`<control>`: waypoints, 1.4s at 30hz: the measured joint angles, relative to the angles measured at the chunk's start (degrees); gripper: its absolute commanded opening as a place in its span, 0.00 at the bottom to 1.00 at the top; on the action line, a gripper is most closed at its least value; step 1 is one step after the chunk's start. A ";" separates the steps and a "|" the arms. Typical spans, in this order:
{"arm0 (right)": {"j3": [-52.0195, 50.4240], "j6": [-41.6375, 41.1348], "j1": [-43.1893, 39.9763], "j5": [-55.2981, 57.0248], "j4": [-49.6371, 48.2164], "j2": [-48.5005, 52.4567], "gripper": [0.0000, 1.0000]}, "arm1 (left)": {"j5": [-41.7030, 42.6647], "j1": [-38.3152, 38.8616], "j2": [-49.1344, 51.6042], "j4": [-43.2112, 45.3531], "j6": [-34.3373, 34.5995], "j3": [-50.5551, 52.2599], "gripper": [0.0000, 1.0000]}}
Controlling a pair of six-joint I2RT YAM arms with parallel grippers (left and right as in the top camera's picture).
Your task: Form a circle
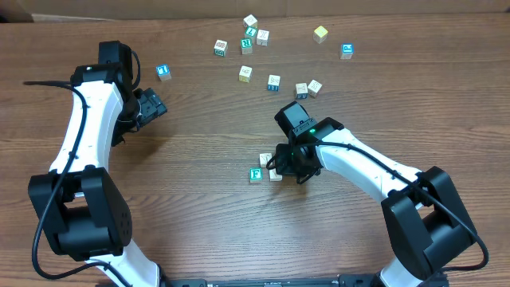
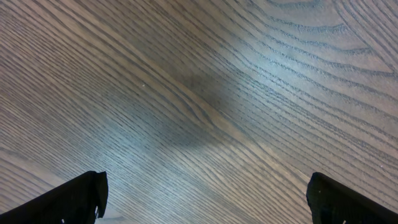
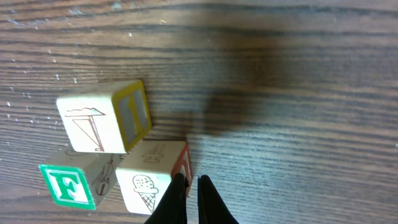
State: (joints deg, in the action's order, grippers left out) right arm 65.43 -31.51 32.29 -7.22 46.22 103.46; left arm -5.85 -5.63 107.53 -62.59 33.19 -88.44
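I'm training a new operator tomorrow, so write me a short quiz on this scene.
1. True or false: the left claw is shut on a cube.
2. How many cubes form the cluster beside the right claw? A) two B) three C) five
3. Fill in: the green-faced cube shows the letter ___.
Key: 1 false, it is open over bare table; 2 B; 3 F.

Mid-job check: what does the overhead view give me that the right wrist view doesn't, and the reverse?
Overhead only: both arms, the open left claw over bare table, and about a dozen loose cubes scattered beyond. Right wrist only: face detail, an ice cream cube, a yellow-framed cube, and the right claw shut at the ice cream cube's edge. Both: the three-cube cluster with the green F cube.
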 measured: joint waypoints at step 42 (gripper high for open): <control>7.21 0.20 6.64 6.54 8.20 0.02 0.46 | -0.02 0.00 0.00 0.00 0.00 0.00 1.00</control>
State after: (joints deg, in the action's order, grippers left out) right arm 72.64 -31.31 38.94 -0.69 54.41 103.48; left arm -5.87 -5.63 107.53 -62.59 33.19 -88.44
